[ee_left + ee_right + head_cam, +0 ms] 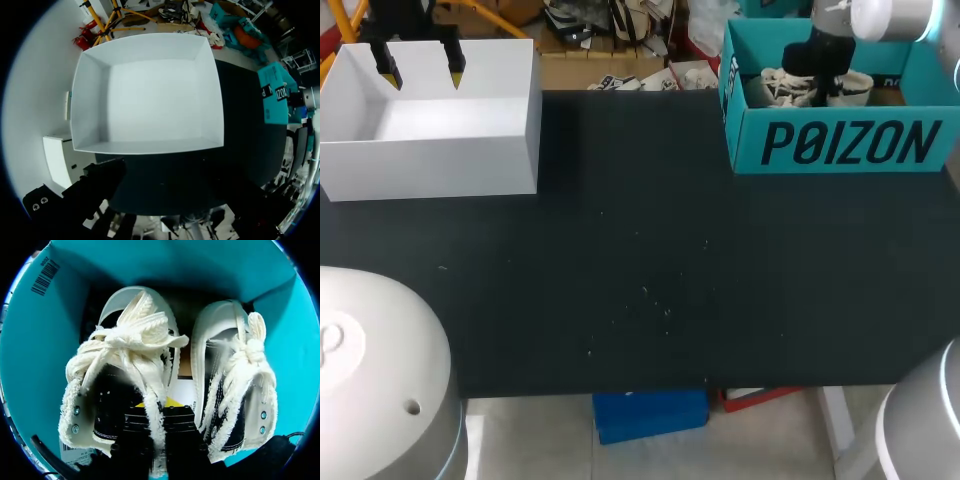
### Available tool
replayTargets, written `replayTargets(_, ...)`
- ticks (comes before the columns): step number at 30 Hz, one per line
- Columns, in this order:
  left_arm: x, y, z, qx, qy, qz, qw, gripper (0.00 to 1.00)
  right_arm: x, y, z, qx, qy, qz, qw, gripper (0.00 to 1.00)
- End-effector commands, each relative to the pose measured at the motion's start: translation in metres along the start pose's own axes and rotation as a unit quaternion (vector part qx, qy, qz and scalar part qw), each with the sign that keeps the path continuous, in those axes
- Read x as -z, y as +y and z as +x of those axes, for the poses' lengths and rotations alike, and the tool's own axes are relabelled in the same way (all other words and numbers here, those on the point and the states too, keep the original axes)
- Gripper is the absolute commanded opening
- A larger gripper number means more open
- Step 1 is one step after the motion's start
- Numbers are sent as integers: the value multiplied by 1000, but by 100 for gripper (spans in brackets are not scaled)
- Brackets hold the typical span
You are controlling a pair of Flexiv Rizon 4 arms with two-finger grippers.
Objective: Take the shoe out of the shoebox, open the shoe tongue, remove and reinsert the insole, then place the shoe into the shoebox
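Observation:
The teal shoebox (pixel 850 145) stands at the table's far right and holds two cream shoes with fleecy edges and black lining. My right gripper (pixel 817 90) reaches down into it between them. In the right wrist view, the shoebox wall (pixel 40 340) surrounds both shoes. My right gripper (pixel 157 412) is shut on the fleecy inner collar edge of the nearer shoe (pixel 125 350). The other shoe (pixel 240 375) lies beside it, untouched. My left gripper (pixel 421 72) hangs open above the white box, holding nothing.
An open white box (pixel 430 165) sits at the far left of the black table (pixel 640 290). In the left wrist view, the white box (pixel 150 146) lies empty ahead of the fingers. A white card lies under the shoes.

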State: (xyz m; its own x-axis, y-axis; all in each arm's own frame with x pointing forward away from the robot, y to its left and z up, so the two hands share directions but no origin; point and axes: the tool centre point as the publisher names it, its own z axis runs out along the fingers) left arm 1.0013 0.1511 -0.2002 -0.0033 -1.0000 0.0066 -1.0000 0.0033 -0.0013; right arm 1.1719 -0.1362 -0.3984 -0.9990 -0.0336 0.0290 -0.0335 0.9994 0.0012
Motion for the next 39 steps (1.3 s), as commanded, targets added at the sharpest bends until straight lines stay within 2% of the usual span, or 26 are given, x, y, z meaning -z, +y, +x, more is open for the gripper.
replayTargets(1, 0, 1, 1, 1, -2, -1, 1000, 100, 23, -2, 0, 5, 2, 5, 1000, 0)
replayTargets(12, 0, 1, 1, 1, -2, -1, 1000, 100, 80, -11, 4, 10, -7, 35, 999, 0)
replayTargets(24, 0, 1, 1, 1, -2, -1, 1000, 100, 157, -12, 5, 2, -37, 89, 995, 0)
replayTargets(32, 0, 1, 1, 1, -2, -1, 1000, 100, 200, 8, 25, -8, -41, 112, 993, 0)
replayTargets(39, 0, 1, 1, 1, -2, -1, 1000, 100, 233, 35, 59, -21, -49, 119, 991, 0)
